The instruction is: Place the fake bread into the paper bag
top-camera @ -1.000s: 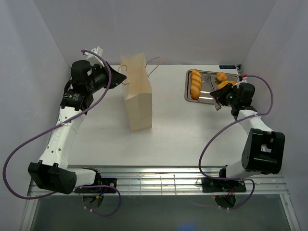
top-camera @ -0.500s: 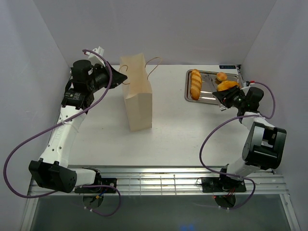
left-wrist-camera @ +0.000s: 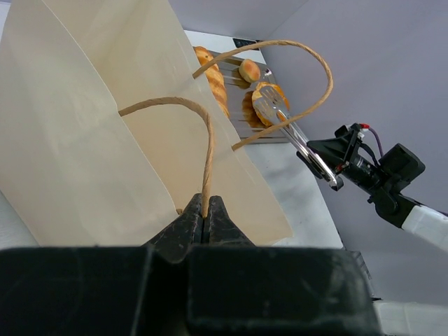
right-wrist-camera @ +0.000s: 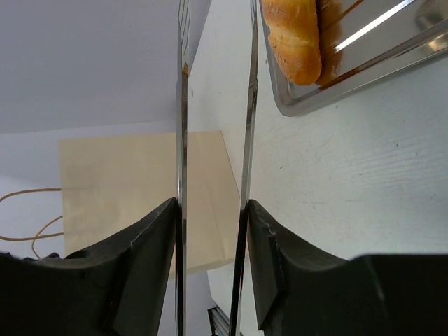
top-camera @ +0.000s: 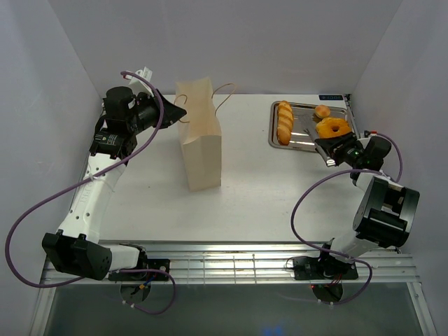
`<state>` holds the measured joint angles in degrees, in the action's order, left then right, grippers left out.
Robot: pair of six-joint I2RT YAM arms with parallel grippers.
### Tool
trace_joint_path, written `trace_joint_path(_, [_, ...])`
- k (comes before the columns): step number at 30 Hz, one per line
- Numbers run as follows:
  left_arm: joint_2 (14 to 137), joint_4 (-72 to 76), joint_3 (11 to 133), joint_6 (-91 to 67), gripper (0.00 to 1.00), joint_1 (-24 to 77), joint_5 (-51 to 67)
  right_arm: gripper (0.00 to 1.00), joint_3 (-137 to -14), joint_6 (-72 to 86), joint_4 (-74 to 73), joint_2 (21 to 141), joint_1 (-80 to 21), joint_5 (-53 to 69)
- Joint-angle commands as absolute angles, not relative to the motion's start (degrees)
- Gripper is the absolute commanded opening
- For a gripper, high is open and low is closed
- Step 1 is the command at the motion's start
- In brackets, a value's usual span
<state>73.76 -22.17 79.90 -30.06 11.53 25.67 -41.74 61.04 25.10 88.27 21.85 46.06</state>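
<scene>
the left gripper [left-wrist-camera: 203,213] is pinched tight on the cord handle [left-wrist-camera: 204,140] of the upright paper bag [top-camera: 199,150]. the right gripper [right-wrist-camera: 212,210] clasps the tongs [right-wrist-camera: 183,105], half sprung apart near the doughnut [top-camera: 333,128]. all the bread [top-camera: 284,121] lies on the tray [top-camera: 297,144], well apart from the bag. straddle the doughnut's ring squarely before squeezing, since its glossy skin looks slippery.

One each: loaf [top-camera: 283,122], bun [top-camera: 322,110], doughnut [top-camera: 333,127], paper bag [top-camera: 201,147], tray [top-camera: 297,112], tongs [right-wrist-camera: 182,105]
</scene>
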Motion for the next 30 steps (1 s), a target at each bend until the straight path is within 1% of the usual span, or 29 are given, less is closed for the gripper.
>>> trace_joint_path(1, [71.81, -21.53, 80.68, -30.41, 0.0, 11.6, 27.86, 0.5, -46.13, 59.77, 26.03, 90.26, 21.97, 47.73])
trace_joint_path(5, [71.89, -21.53, 80.77, -30.15, 0.0, 11.6, 27.69, 0.51, -52.18, 56.17, 22.68, 95.34, 21.36, 47.11])
trace_joint_path(6, [72.07, -21.36, 80.68, -30.15, 0.0, 11.6, 27.69, 0.52, -53.86, 53.12, 21.2, 96.41, 21.01, 46.76])
trace_joint_path(7, [72.16, -21.36, 80.68, -30.15, 0.0, 11.69, 27.69, 0.52, -55.79, 51.17, 16.66, 97.46, 20.31, 45.71])
trace_joint_path(8, [72.42, -21.27, 80.68, -30.15, 0.0, 11.6, 27.69, 0.53, -57.46, 49.41, 15.31, 99.38, 19.95, 45.09])
trace_joint_path(13, [73.12, -21.18, 80.95, -30.06, 0.0, 11.6, 27.42, 0.53, -64.85, 45.36, 13.19, 104.84, 18.11, 43.68])
trace_joint_path(20, [73.92, -21.01, 81.21, -30.06, 0.0, 11.6, 27.25, 0.53, -73.91, 38.5, 6.16, 111.7, 16.35, 40.79])
trace_joint_path(23, [74.36, -21.01, 81.21, -30.06, 0.0, 11.6, 27.33, 0.54, -76.55, 37.09, 5.45, 113.73, 15.82, 39.64])
trace_joint_path(30, [74.62, -20.74, 81.21, -30.23, 0.0, 11.69, 27.42, 0.54, -81.73, 36.91, 5.98, 119.0, 14.16, 42.09])
